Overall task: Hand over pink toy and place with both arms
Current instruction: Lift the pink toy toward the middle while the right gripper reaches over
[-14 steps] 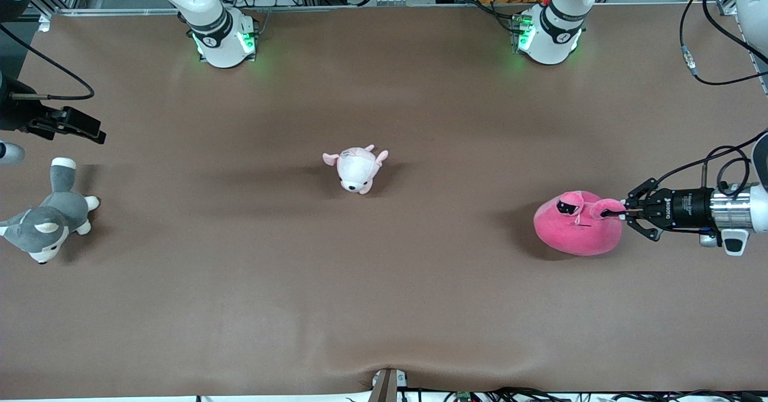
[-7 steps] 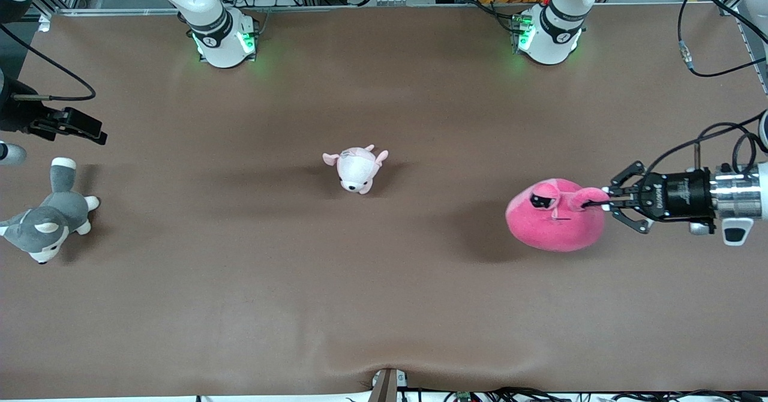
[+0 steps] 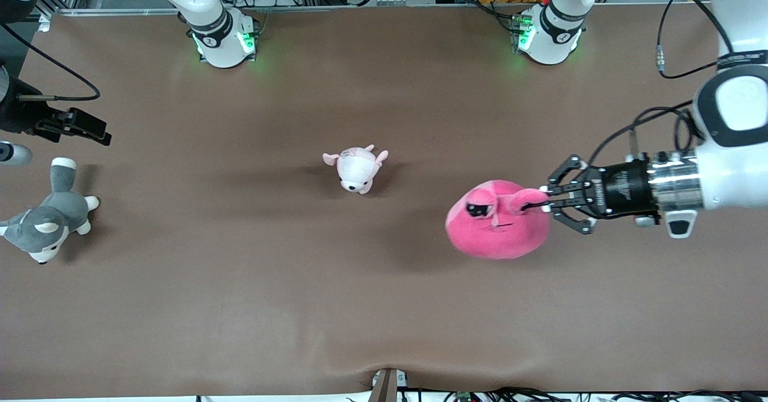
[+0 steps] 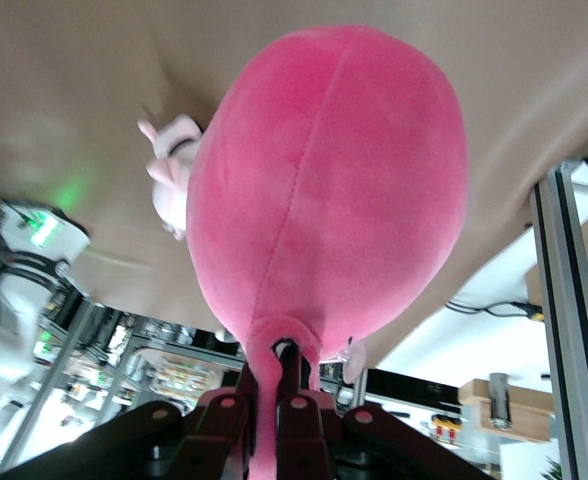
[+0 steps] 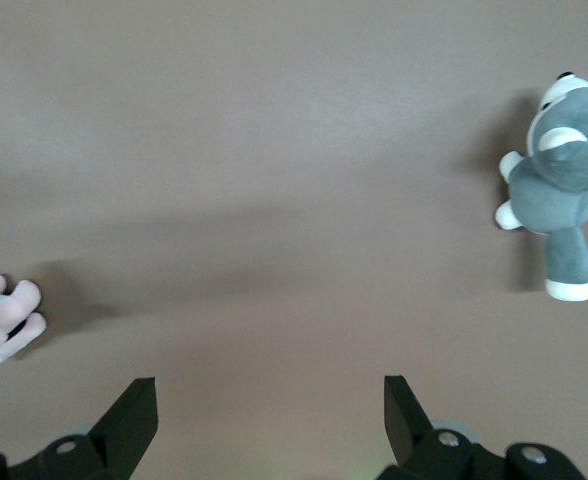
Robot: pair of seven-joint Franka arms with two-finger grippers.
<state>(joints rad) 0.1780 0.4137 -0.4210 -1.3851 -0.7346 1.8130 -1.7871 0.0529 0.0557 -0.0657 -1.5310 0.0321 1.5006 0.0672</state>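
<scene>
The large round hot-pink plush toy point(image 3: 497, 221) hangs in the air over the brown table point(image 3: 384, 306), toward the left arm's end, and its shadow lies on the table surface under it. The left pincer point(image 3: 536, 206) is clamped on one small ear of this pink toy; in the left wrist view the two dark fingers point(image 4: 296, 420) press together on a thin strip of pink fabric and the round body point(image 4: 334, 190) hangs from it. The face of the toy, with dark eyes and a lighter pink patch, looks up. The grey-and-white husky plush point(image 3: 47, 216) lies on the table at the right arm's end, at about the same depth as the pink toy. A little farther from the front camera, near the middle of the table, lies the small white-and-pale-pink plush animal point(image 3: 356, 168), well apart from both other toys. The right pincer point(image 3: 72, 125) waits over the table near the husky plush, and its black fingers point(image 5: 134, 415) stand wide apart, holding nothing. The husky plush point(image 5: 562, 175) and a part of the small pale plush point(image 5: 2, 318) show in the right wrist view.
</scene>
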